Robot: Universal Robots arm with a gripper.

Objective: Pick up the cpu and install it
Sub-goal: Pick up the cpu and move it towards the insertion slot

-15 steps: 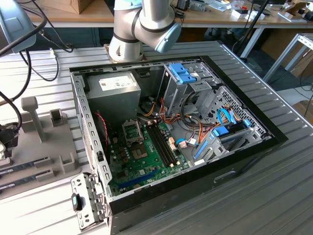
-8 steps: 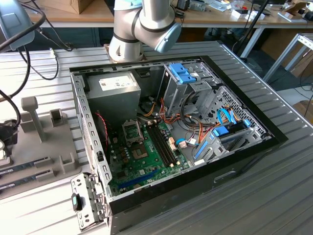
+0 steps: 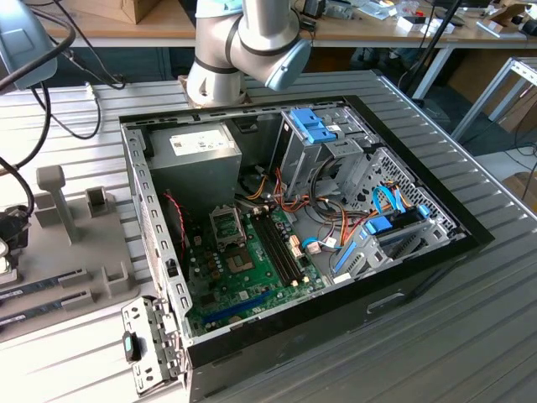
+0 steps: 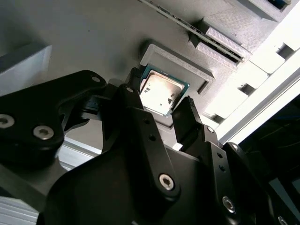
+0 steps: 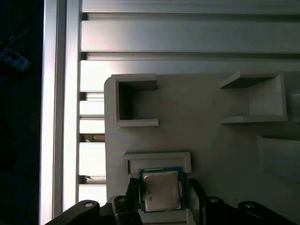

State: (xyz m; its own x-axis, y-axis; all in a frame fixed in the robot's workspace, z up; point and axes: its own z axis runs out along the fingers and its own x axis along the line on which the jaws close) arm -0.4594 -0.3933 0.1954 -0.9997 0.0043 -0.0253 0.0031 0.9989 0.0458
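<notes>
Now, gripper point(image 5: 164, 188): open, its two dark fingers point(image 5: 133, 194) standing either side of the chip; in the first wrist view a thin gap shows on one side, and I cannot tell whether the other finger touches.
Cpu point(image 5: 161, 190): lying flat, silvery top up, in a shallow pocket of the grey fixture plate point(image 5: 206, 126); in the second wrist view it point(image 4: 161, 91) sits between the fingertips.
Pocket lip point(image 5: 157, 158): a raised rim bordering the chip on the edge away from the gripper body and partly down both flanks, close to the fingers.
Neighbours on the plate: two box-shaped holders point(image 5: 133, 101) beyond the pocket; a long thin board point(image 4: 220, 42) on edge in a ridged holder nearby.
Table point(image 5: 187, 33): slotted aluminium, carrying the plate.
Computer case point(image 3: 419, 269): open, well apart from the plate in the exterior view.
Motherboard point(image 3: 243, 269): green, with a metal-framed socket point(image 3: 226, 222) beside dark memory slots point(image 3: 281, 243) and loose coloured wiring point(image 3: 277, 197).
</notes>
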